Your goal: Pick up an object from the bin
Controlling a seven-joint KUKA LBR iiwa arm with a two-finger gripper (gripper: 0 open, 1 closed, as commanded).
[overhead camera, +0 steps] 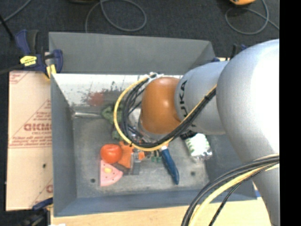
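This is looking like a robotics lab: a KUKA arm (244,102) is hanging over a grey metal bin (61,140), cables (123,29) lying looped on dark flooring (178,18).

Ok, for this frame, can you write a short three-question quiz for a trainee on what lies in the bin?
1. True or false: in the camera view, the pink wedge lies directly below the red round thing.
2. Fill in: the long tool lying to the right of the wedge is ___ in colour.
3. Which of these lies farthest to the view's right in the bin? A the pink wedge; B the long tool; C the white and green thing.

Key: 1 true; 2 blue; 3 C.
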